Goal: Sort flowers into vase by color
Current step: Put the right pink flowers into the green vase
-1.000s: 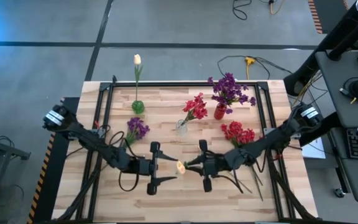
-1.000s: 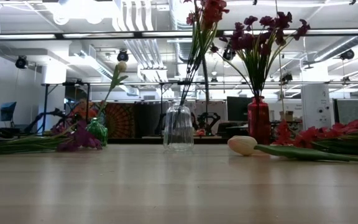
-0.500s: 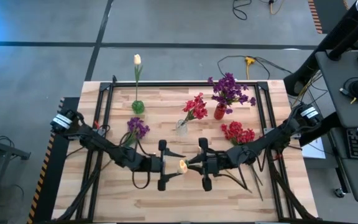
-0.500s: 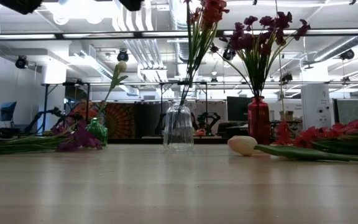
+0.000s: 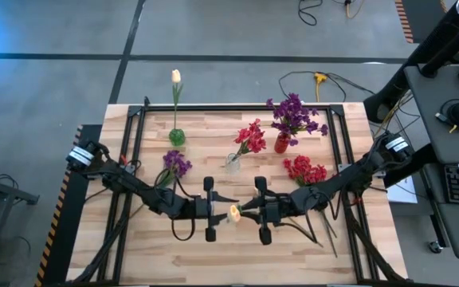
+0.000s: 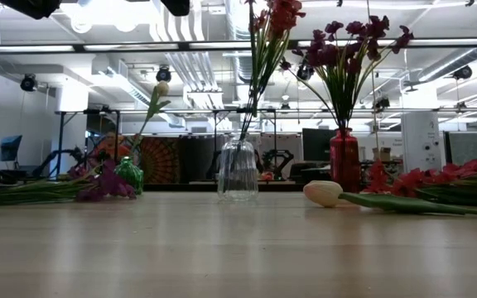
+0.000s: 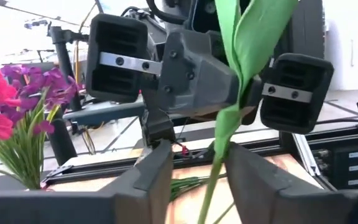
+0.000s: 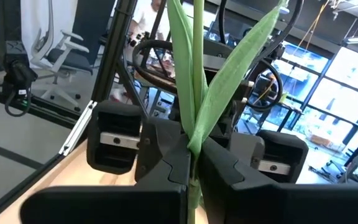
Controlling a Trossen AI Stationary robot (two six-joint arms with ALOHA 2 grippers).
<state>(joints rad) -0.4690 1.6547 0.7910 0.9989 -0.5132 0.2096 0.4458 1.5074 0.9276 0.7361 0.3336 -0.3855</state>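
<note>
The right gripper [image 5: 246, 210] stood clamped on a cream tulip [image 5: 233, 212] at the table's front centre, while the left gripper [image 5: 216, 209] faced it with fingers spread about the stem. Sorting appeared partly done: the green vase [image 5: 177, 137], clear vase [image 5: 233, 164] and red vase [image 5: 282, 143] held yellow, red and purple blooms, while loose purple flowers [image 5: 175, 165] and loose red flowers [image 5: 305, 171] remained on the table [image 5: 213, 255].

The wooden desk [image 5: 213, 255] carries three vases at its far side: a green vase [image 5: 177, 137] on the left, a clear vase [image 5: 233, 164] in the middle and a red vase [image 5: 281, 144] to its right. Purple flowers [image 5: 174, 166] lie at the left, red flowers [image 5: 305, 171] at the right.
</note>
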